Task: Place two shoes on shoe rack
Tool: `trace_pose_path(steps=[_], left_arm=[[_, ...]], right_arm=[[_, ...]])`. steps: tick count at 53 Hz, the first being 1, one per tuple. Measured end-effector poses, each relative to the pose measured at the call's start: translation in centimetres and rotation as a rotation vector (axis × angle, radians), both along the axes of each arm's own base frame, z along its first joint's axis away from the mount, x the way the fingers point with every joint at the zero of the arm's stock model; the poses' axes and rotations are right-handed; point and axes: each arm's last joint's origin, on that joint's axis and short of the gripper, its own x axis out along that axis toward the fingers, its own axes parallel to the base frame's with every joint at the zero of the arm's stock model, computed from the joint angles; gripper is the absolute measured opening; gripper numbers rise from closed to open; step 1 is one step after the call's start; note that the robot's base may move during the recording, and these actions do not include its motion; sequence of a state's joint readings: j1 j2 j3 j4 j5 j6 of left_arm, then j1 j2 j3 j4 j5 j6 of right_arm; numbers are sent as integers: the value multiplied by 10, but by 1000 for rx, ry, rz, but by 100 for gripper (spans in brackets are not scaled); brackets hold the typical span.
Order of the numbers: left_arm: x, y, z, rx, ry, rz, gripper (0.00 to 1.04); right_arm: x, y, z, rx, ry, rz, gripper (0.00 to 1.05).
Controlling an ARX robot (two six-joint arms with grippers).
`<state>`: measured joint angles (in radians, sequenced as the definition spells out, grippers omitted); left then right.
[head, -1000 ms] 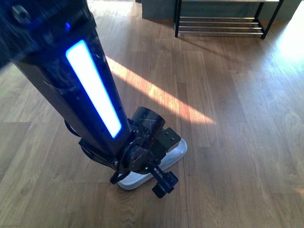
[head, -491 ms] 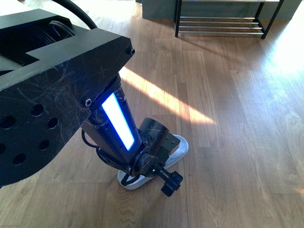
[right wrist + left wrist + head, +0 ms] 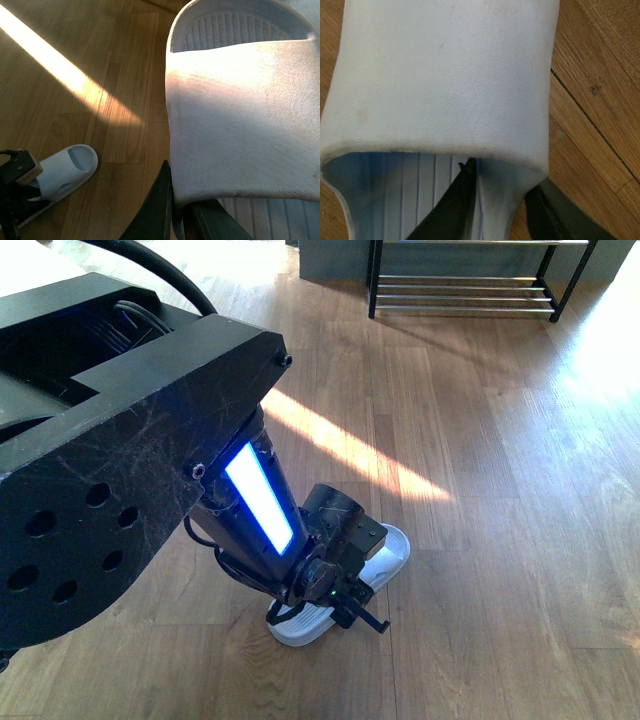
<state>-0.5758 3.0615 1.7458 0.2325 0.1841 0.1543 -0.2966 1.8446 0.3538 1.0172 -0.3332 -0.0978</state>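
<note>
One pale blue slide (image 3: 388, 554) lies on the wooden floor in the front view. My left gripper (image 3: 345, 606) is down on it and closing. In the left wrist view one finger (image 3: 451, 210) reaches under the strap (image 3: 445, 75) and the other finger (image 3: 560, 217) stands outside the slide's side wall. The second pale blue slide (image 3: 240, 120) hangs above the floor with my right gripper (image 3: 177, 192) shut on the edge of its strap. The right wrist view also catches the floor slide (image 3: 67, 172). The shoe rack (image 3: 465, 285) stands at the far end of the floor.
My left arm's black link with a glowing blue strip (image 3: 258, 498) fills the front view's left half. A sunlit stripe (image 3: 350, 445) crosses the wooden floor between the slide and the rack. A dark cabinet base (image 3: 335, 260) stands behind the rack.
The left arm swung, bringing its upper link into view. Its gripper and the floor slide shifted a little to the right.
</note>
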Motion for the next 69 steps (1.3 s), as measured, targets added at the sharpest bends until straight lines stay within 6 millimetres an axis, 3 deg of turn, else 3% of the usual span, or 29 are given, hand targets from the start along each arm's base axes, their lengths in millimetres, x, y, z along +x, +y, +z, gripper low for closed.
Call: trace_pose_path(steps=[8,22,30,34,40,47,57,59,69], left_arm=[[1,-1,1,-4,-5,2,2],[-1,10,5,-16,-47,73,2],[2,21,22,-38,-92,143,2],[7,33,42,-42,-143,203,2],[13,58,88,-52,-251,305,2],[6,85,134,-42,-343,395,2],[-45,138,214,30,-448,535,2],[-51,142,223,34,-457,546,2],[-111,180,302,58,-570,654,2]], right_arm=[[0,0,0,0,0,0,1],[0,0,0,0,0,0,1],[0,0,0,0,0,0,1],[0,0,0,0,0,0,1],[0,0,0,0,0,0,1],[0,0,0,0,0,0,1],[0,0,0,0,0,0,1],[0,0,0,0,0,0,1],[0,0,0,0,0,0,1]])
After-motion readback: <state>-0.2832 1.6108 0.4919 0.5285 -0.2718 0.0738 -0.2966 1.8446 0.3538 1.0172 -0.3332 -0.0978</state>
